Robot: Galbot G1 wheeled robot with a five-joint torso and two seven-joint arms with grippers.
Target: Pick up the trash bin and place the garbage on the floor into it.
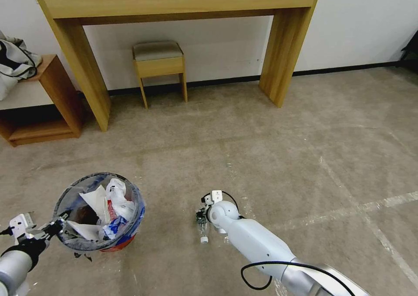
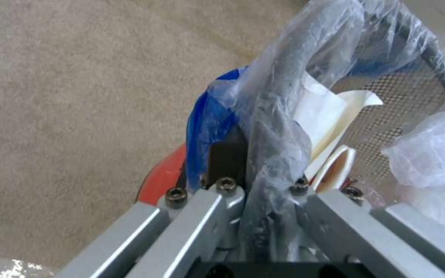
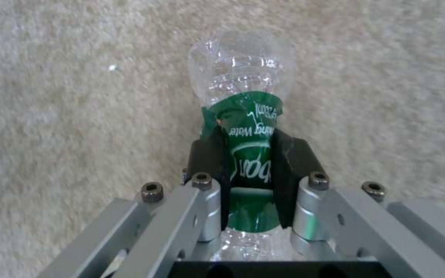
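bin [image 1: 99, 213] mostly full, left gripper [image 1: 54, 228] pinching its rim; right gripper [image 3: 253, 173] clamped on bottle [image 3: 245, 127], not binned yet.

Home room; wooden console table [image 1: 174, 2], stool [image 1: 159, 65]

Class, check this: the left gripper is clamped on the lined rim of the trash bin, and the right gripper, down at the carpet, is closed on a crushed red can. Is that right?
Not quite. The left gripper does clamp the trash bin by its lined rim, but the right gripper, low over the carpet, is closed on a clear plastic bottle with a green label, not a red can. The right wrist view shows it.
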